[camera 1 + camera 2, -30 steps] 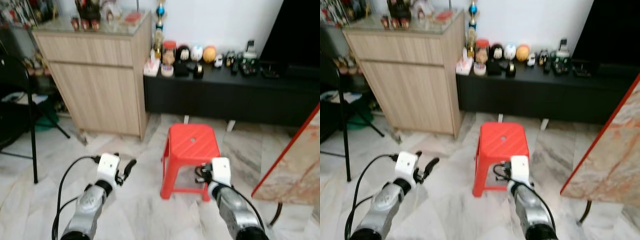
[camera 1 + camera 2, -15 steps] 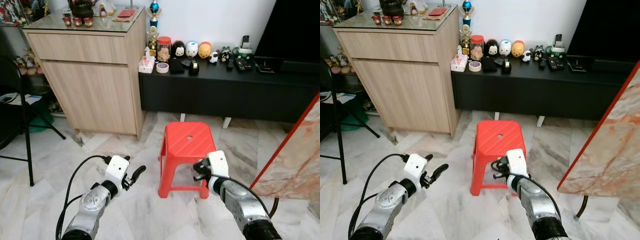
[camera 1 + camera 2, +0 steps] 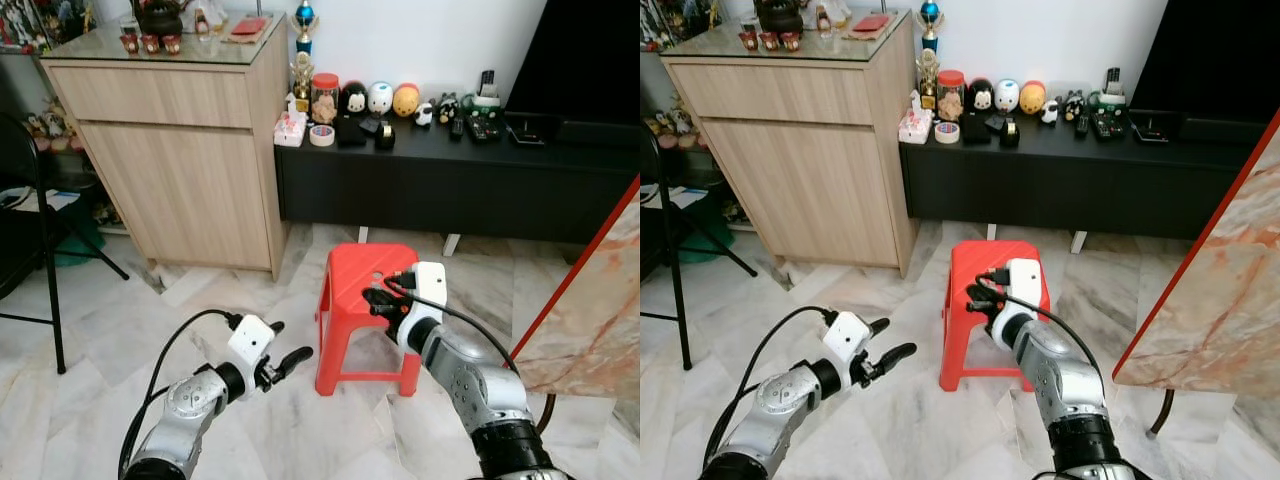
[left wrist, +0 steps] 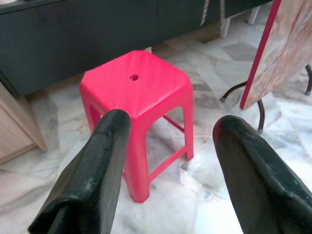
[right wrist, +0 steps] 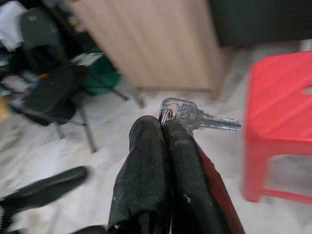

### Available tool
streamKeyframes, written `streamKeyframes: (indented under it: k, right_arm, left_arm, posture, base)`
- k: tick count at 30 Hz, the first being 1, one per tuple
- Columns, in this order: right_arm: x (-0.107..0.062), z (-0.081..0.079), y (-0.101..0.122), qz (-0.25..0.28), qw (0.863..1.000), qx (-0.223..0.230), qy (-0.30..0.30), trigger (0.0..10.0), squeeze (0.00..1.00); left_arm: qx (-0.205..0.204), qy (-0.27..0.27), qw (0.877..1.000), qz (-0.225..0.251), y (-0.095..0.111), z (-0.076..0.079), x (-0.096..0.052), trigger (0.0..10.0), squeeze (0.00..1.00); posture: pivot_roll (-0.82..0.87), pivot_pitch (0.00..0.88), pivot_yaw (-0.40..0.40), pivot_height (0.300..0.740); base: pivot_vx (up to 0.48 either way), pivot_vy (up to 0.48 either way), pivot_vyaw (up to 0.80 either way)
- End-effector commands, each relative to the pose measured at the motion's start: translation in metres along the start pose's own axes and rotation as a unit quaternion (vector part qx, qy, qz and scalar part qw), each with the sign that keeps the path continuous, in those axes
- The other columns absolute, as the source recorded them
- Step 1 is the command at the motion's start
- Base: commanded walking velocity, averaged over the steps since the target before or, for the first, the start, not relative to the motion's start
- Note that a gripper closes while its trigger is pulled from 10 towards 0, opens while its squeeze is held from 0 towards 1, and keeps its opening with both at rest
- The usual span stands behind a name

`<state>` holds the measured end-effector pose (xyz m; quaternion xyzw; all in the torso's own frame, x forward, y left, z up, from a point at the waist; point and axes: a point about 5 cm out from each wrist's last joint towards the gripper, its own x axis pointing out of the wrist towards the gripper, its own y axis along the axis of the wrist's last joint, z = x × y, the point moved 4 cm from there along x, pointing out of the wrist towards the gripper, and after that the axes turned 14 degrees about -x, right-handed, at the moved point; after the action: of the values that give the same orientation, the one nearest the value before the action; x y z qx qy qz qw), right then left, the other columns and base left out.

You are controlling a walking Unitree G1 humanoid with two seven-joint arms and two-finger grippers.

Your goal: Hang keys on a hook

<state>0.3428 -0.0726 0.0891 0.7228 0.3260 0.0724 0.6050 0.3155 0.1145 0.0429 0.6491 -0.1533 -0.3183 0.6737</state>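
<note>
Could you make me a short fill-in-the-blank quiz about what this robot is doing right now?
1. The right gripper is shut on a silver ____.
2. The left gripper has its fingers ____.
3. The plastic stool on the floor is ____ in colour.

Missing words: key; open; red

key (image 5: 187, 113) bow visible above pinched jaws.
</note>
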Motion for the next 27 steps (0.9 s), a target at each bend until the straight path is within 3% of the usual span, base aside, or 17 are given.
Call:
streamKeyframes:
  k: [1, 5, 12, 27]
  right_arm:
    - [-0.003, -0.008, 0.003, 0.002, 1.000, 0.005, 0.019, 10.0, 0.00]
    - [-0.006, -0.017, 0.009, 0.002, 0.999, 0.002, 0.033, 10.0, 0.00]
    - [-0.016, -0.014, 0.007, -0.009, 1.000, -0.009, 0.022, 10.0, 0.00]
    - [-0.026, -0.028, 0.013, 0.004, 0.999, 0.004, 0.049, 10.0, 0.00]
  left_arm:
    - [0.001, -0.009, 1.000, 0.000, 0.002, 0.003, 0.002, 10.0, 0.00]
    - [-0.006, -0.009, 1.000, 0.011, 0.007, 0.004, 0.003, 10.0, 0.00]
    - [-0.022, -0.014, 0.999, 0.033, 0.017, 0.010, 0.005, 10.0, 0.00]
    - [-0.044, -0.046, 0.997, 0.051, 0.031, 0.027, 0.004, 10.0, 0.00]
  posture:
    - [0.01, 0.010, -0.064, 0.740]
    - [0.00, 0.014, -0.066, 0.740]
    - [0.00, 0.022, -0.069, 0.740]
    - [0.01, 0.033, -0.076, 0.740]
  base:
    - [0.000, 0.000, 0.00]
    - [0.000, 0.000, 0.00]
    - [0.000, 0.000, 0.00]
    - [0.000, 0.000, 0.00]
